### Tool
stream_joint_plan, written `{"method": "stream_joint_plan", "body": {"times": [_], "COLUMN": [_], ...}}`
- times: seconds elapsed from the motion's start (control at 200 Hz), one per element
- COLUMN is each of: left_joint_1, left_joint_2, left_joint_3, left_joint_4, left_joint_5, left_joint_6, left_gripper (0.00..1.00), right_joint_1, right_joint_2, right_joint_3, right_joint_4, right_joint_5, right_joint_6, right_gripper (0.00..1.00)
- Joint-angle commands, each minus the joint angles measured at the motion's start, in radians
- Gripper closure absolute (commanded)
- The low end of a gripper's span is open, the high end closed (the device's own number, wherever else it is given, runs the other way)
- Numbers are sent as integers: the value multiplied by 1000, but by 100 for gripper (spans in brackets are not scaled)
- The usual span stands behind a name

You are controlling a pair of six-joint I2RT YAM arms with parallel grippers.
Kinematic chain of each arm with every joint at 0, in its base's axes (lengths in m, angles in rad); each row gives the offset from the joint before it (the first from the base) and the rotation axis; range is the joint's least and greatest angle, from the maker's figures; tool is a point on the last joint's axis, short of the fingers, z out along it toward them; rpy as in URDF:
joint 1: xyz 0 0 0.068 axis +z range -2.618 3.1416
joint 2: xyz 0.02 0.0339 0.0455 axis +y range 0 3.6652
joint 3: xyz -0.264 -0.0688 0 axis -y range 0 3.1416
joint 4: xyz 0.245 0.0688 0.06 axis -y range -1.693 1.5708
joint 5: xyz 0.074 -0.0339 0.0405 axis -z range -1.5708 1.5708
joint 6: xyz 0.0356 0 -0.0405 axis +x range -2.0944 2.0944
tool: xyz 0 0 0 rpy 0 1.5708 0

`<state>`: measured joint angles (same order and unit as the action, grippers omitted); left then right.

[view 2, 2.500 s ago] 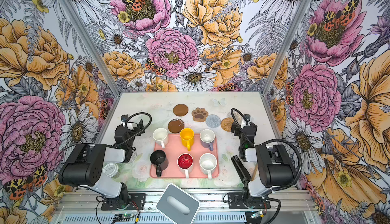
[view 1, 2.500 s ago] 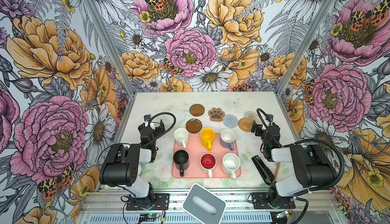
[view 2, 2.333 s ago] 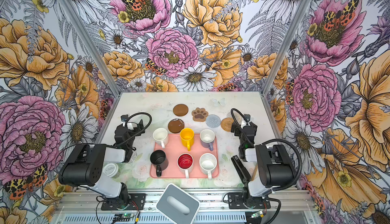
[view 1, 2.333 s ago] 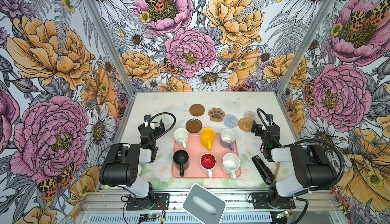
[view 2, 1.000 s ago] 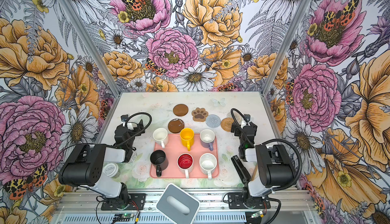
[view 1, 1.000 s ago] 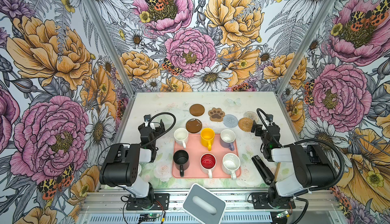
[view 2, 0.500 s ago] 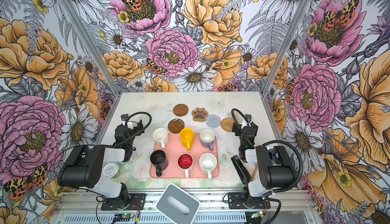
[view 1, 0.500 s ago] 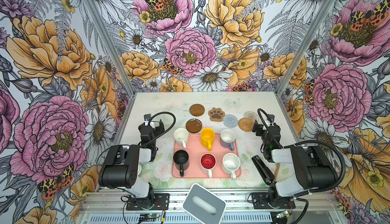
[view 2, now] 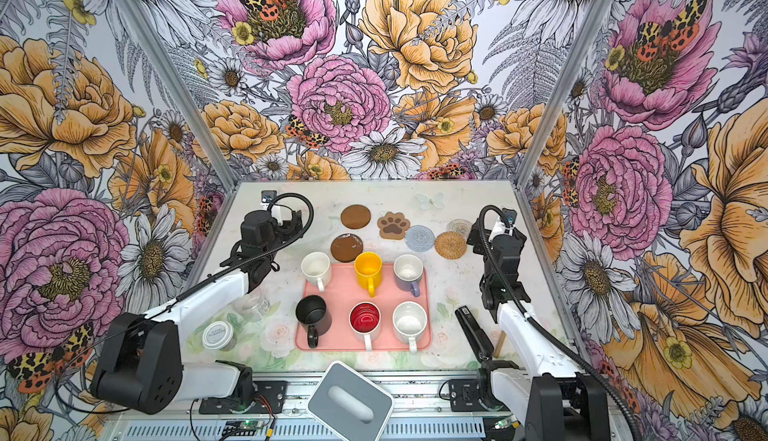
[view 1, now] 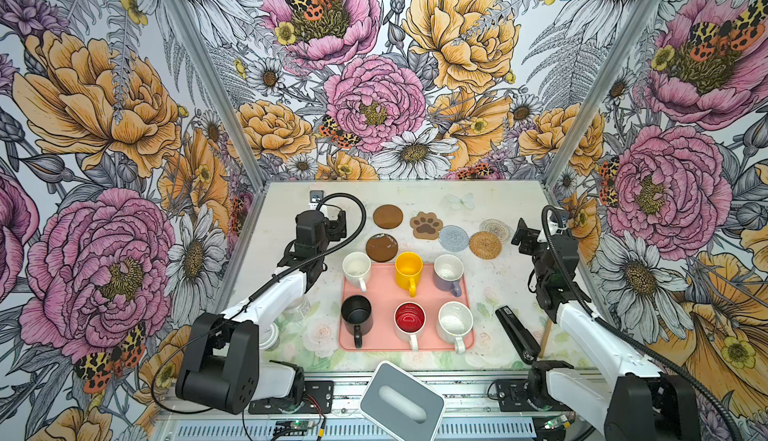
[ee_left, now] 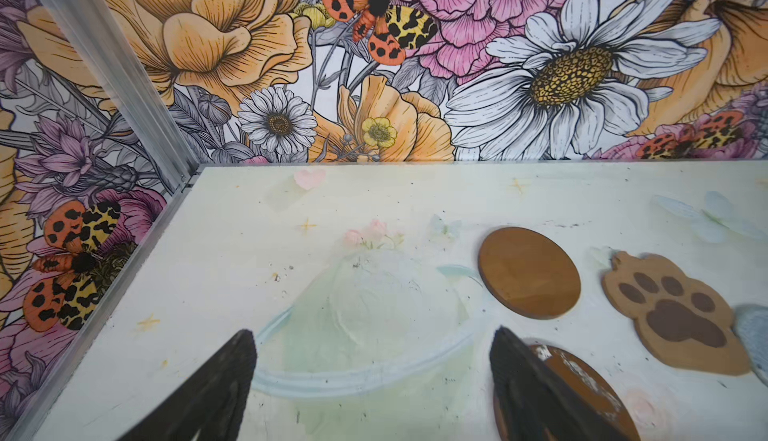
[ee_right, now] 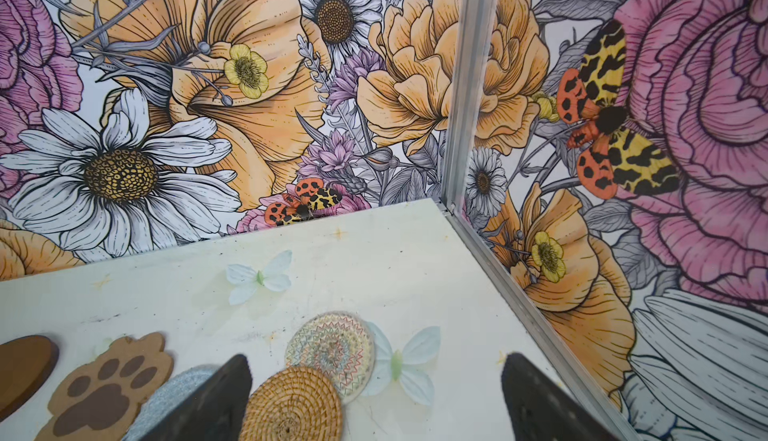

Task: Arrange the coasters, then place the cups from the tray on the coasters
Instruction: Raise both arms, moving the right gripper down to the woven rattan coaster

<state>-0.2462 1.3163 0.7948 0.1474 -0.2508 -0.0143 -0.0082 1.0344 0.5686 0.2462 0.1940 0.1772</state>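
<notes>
While both top views take in the whole worktop [view 1: 498, 276], neither wrist view reaches the tray [view 1: 383, 293]. It lies near centre and carries all six cups upright. The far row holds the cream-white cup [view 1: 356, 267], yellow cup [view 1: 409, 266] and lavender cup [view 1: 448, 270]. The near row holds the black cup [view 1: 356, 312], red-lined cup [view 1: 409, 319] and speckled cup [view 1: 454, 320].

Six coasters lie beyond the tray, none bearing a cup:
- far brown disc [view 1: 387, 216]
- near brown disc [view 1: 381, 247], just beside the tray's far edge
- paw coaster [view 1: 426, 225]
- grey woven coaster [view 1: 454, 238]
- rattan coaster [view 1: 485, 245]
- clear coaster [view 1: 494, 229]

Left wrist view: the left claw [ee_left: 372, 333] is released, jaws wide and empty, over bare worktop left of the brown discs.

Right wrist view: the right claw [ee_right: 376, 360] is released and empty at the right end of the coaster row. Only here does the clear coaster's zigzag pattern show, with the rattan rim touching it.

Only the top views show the black stapler [view 1: 517, 333] and the grey-white box [view 1: 401, 401]. A top view also shows a lidded jar [view 2: 219, 335] and a glass jar [view 2: 253, 304] at near left.

Against the earlier frames, both arms have stretched farther toward the far wall. Tray, cups and coasters are unmoved.
</notes>
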Motion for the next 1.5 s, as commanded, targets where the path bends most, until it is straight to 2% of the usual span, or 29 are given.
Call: {"method": "stream_joint_plan", "body": {"times": [0.0,0.055,0.08,0.255,0.395,0.49,0.57,0.781,0.911,1.336,1.496], "left_joint_1": [-6,-8,-7,-15,-28,-45,-62,-68,-68,-67,-67], "left_joint_2": [-67,-82,-88,-147,-194,-209,-218,-219,-236,-239,-232], "left_joint_3": [87,119,131,165,142,115,92,102,96,101,111], "left_joint_4": [-173,-242,-271,-390,-400,-383,-363,-387,-387,-394,-399], "left_joint_5": [33,35,72,149,175,174,182,195,195,196,203], "left_joint_6": [-59,-93,-111,-235,-341,-394,-395,-372,-363,-356,-361], "left_gripper": [12,14,14,16,19,20,20,19,19,19,20], "right_joint_1": [-5,-4,-3,-4,-4,-6,-13,-47,-84,-162,-172], "right_joint_2": [1,27,41,175,257,330,406,610,687,788,826], "right_joint_3": [102,146,165,345,402,435,475,554,589,599,613], "right_joint_4": [-285,-344,-368,-561,-594,-628,-671,-710,-716,-716,-716], "right_joint_5": [-99,-136,-154,-274,-211,-221,-281,-457,-539,-608,-626], "right_joint_6": [53,84,99,155,233,257,260,274,294,288,279], "right_gripper": [4,4,4,8,15,19,19,31,39,43,50]}}
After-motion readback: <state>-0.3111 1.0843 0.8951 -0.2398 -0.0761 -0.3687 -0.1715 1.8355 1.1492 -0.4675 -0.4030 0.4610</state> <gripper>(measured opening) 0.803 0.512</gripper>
